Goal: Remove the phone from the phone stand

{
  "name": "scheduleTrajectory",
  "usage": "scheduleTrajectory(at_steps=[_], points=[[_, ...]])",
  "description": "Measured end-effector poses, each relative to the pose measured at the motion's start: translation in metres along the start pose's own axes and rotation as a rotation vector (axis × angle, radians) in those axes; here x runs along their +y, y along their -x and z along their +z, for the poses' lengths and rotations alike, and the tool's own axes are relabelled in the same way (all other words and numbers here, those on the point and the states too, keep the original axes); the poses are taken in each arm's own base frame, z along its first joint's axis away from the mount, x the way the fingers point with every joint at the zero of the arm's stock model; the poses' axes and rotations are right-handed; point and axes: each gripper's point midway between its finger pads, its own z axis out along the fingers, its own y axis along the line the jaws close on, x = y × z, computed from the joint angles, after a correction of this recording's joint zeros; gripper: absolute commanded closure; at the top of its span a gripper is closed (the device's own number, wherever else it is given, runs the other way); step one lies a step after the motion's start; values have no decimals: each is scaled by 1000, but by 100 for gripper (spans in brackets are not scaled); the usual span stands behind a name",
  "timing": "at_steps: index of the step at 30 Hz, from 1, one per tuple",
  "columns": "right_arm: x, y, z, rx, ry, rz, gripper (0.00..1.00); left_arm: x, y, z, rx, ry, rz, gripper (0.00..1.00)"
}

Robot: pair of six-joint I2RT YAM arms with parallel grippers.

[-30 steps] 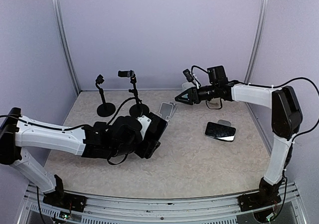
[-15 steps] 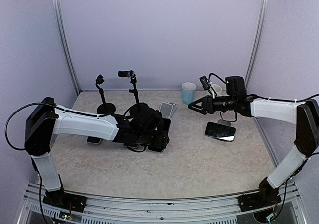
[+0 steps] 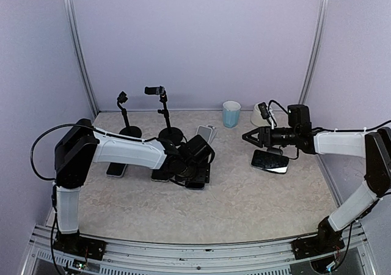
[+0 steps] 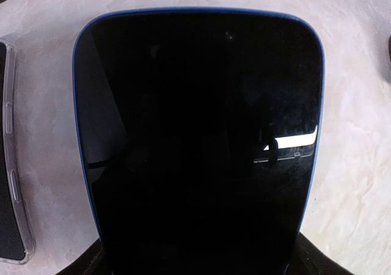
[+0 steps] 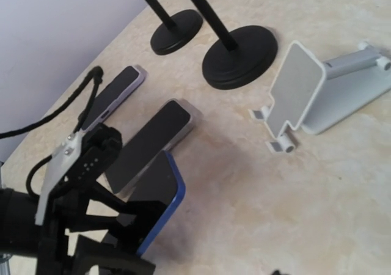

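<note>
The phone [image 4: 198, 122] has a black screen and a blue rim. My left gripper [image 3: 197, 168] is shut on its near end, its fingers [image 4: 91, 264] showing at the lower corners. The phone [image 5: 160, 188] slants low over the table, in front of the phone stand [image 5: 299, 95]. The stand [image 3: 206, 132] is pale grey and holds nothing. My right gripper [image 3: 249, 135] hovers to the right of the stand, open, with nothing between its fingers.
Two black round-based stands [image 3: 129, 132] [image 3: 169, 133] are at the back left. Spare phones [image 3: 269, 161] lie flat at the left [image 3: 115, 170], beside my left gripper [image 3: 160, 175] and under my left arm. A blue cup [image 3: 231, 113] stands at the back.
My right gripper has drawn back to the right and nearer, away from the stand, uncovering the cup. My left arm has swung round, its gripper still on the phone near the table.
</note>
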Motion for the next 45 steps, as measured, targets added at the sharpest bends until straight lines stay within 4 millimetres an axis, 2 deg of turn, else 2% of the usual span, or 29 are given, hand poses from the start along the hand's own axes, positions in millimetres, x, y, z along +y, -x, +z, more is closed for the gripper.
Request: scheduleTrajectory(at_steps=[9,16,20,25,28,29,34,39,42,45], points=[[-4,-4,-8,-22,8,13,49,1,9,19,-10,91,-23,45],[-13,-10,-15,-28,3,40,50,13,7,23,-17,153,-37,45],[-13,-9,-15,-31,4,37,50,8,10,30,-24,153,-41,41],[-17,-9,-17,-34,-13,28,49,8,11,33,-28,158,-46,27],[-19,-8,-19,-34,-33,23,48,9,12,33,-30,160,-51,6],[-20,-8,-20,-33,-40,21,47,9,12,33,-31,162,-53,2],[-29,-13,-23,-20,-89,18,37,7,19,33,-50,154,-58,1],[-47,-19,-29,15,-184,17,28,3,24,32,-73,130,-42,1],[-62,-20,-37,25,-252,16,24,3,28,24,-88,114,-14,1],[-80,-22,-48,38,-339,20,22,-2,39,7,-125,78,10,1]])
